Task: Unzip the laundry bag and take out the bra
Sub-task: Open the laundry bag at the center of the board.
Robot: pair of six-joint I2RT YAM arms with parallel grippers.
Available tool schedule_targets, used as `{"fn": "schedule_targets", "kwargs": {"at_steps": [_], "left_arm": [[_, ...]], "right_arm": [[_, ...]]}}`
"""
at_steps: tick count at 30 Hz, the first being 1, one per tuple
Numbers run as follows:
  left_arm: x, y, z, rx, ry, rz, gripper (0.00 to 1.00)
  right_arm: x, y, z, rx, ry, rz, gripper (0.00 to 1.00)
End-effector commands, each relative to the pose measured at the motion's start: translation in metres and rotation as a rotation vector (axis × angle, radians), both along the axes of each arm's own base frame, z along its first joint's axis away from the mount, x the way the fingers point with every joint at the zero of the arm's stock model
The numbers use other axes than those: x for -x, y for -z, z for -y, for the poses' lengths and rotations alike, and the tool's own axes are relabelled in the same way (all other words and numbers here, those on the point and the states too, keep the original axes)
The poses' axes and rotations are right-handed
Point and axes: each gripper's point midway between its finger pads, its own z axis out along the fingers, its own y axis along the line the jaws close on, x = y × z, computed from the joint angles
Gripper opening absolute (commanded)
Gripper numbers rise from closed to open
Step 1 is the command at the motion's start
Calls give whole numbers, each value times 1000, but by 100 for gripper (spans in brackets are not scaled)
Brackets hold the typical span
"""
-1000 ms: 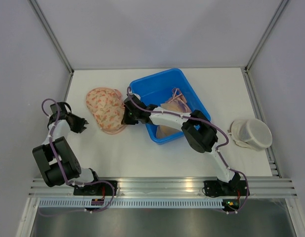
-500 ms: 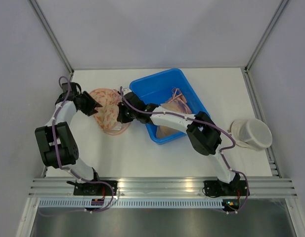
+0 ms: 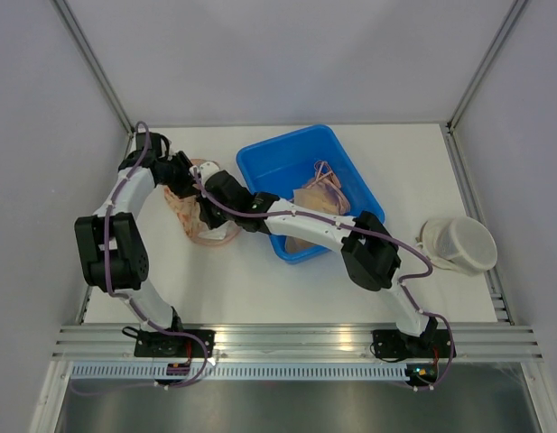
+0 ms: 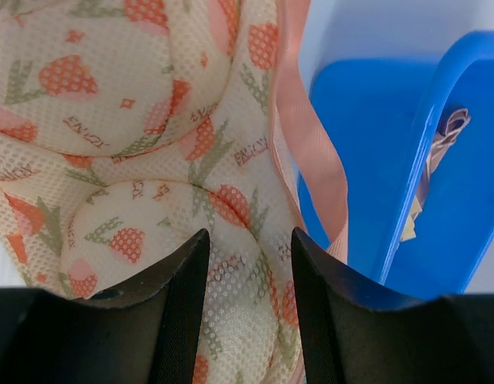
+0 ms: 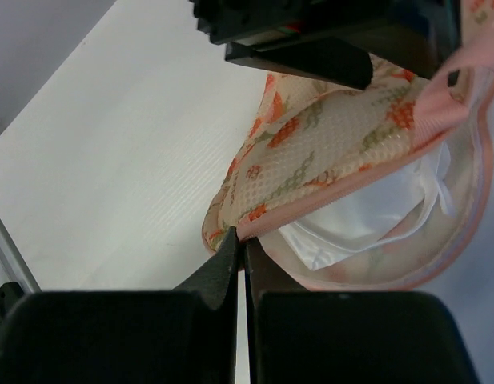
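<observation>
The laundry bag, cream mesh with an orange floral print and pink zipper tape, lies left of the blue bin. My right gripper is shut on the bag's zipper edge. The seam beside it gapes, and white fabric, the bra, shows inside. My left gripper is at the bag's far side. Its jaws stand open over the bag, with mesh bulging between the fingers. In the right wrist view the left gripper's black body hangs just above the bag.
The blue bin stands right of the bag and holds beige garments; its wall is close to my left fingers. A white mesh bag sits at the table's right edge. Metal frame posts border the table.
My left arm swung from the table's left side up onto the bag and its jaws widened. My right gripper lifted the edge of the bag, which is now bunched and partly hidden.
</observation>
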Motion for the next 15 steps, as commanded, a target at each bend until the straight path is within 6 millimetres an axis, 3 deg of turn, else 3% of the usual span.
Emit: {"fn": "schedule_targets", "kwargs": {"at_steps": [1,6,12,15], "left_arm": [[2,-6,16,50,84,-8,50],[1,-16,16,38,75,5,51],[-1,-48,17,15,110,101,53],[1,-53,20,12,156,119,54]], "right_arm": [[-3,-3,-5,25,-14,56,0],[-1,2,-7,37,-25,53,0],[1,3,-5,43,-25,52,1],[1,3,-4,45,-27,54,0]]}}
